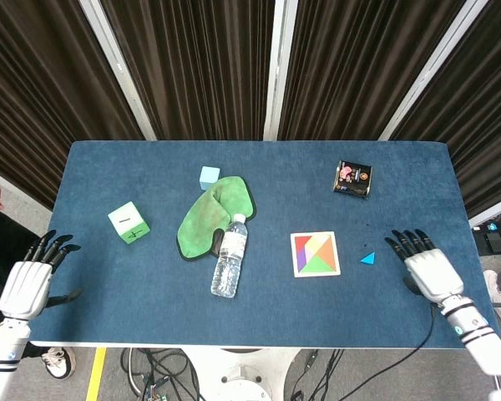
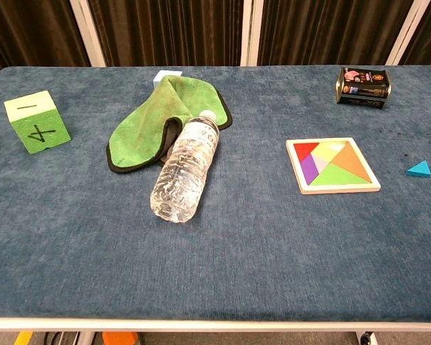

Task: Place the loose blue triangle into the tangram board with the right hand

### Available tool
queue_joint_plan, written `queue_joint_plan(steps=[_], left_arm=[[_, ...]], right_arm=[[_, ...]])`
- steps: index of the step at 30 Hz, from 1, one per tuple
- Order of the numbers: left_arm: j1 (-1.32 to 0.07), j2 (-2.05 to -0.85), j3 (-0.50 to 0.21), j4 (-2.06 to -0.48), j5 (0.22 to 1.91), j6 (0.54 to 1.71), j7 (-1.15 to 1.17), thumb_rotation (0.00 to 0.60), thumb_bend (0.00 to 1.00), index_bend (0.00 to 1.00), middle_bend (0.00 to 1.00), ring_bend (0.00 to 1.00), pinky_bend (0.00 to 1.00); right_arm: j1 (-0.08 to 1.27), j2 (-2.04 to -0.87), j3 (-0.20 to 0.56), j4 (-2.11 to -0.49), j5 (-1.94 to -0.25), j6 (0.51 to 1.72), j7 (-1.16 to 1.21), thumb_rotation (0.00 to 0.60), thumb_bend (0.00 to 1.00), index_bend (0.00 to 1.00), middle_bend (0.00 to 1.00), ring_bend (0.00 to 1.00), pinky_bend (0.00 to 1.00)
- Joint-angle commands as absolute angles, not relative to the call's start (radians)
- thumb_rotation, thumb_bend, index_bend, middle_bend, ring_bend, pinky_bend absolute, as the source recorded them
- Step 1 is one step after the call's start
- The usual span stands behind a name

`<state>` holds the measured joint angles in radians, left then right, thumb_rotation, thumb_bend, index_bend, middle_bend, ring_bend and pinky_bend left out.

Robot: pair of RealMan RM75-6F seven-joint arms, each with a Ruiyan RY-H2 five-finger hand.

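Looking down from the head view, the right hand (image 1: 427,269) hovers over the table's right part, empty, its dark fingers (image 1: 405,241) spread and pointing up-left. The blue triangle (image 1: 367,258) lies just to the left of those fingertips, apart from them, flat on the blue cloth table (image 1: 108,184). Between the triangle and the bottle sits the tangram board (image 1: 315,253), so the piece lies between hand and board. The left hand (image 1: 27,284) hangs off the table's far left edge, open and empty, well apart from everything; the right is plainly nearer. Dark curtains back the table.

From the chest view, neither hand shows. The triangle (image 2: 419,169) rests near the right edge, its long side running left to right, with the board (image 2: 332,164) to its left.
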<state>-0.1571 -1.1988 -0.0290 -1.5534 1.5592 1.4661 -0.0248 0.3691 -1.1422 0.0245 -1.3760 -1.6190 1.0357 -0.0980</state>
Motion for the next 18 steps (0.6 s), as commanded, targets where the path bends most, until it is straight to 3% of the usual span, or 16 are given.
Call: queue_joint_plan(steps=[1,18], left_arm=[[-0.158,-1.201,-0.028,-1.553,1.558,1.463,-0.022,0.6,0.07,0.26,0.15,0.04,0.15],[-0.163,-1.211,-0.025,-1.542,1.545,1.443,-0.015,0.6,0.07,0.26,0.16,0.04,0.15]], right_arm=[[0.421,-1.155,0.001,-1.34,-1.66,0.991,-0.107,0.6,0.26,0.0,0.0,0.0,0.0],[0.47,-1.304,-0.041,-1.121,-1.683,1.01,0.044,0.6,0.26,0.0,0.0,0.0,0.0]])
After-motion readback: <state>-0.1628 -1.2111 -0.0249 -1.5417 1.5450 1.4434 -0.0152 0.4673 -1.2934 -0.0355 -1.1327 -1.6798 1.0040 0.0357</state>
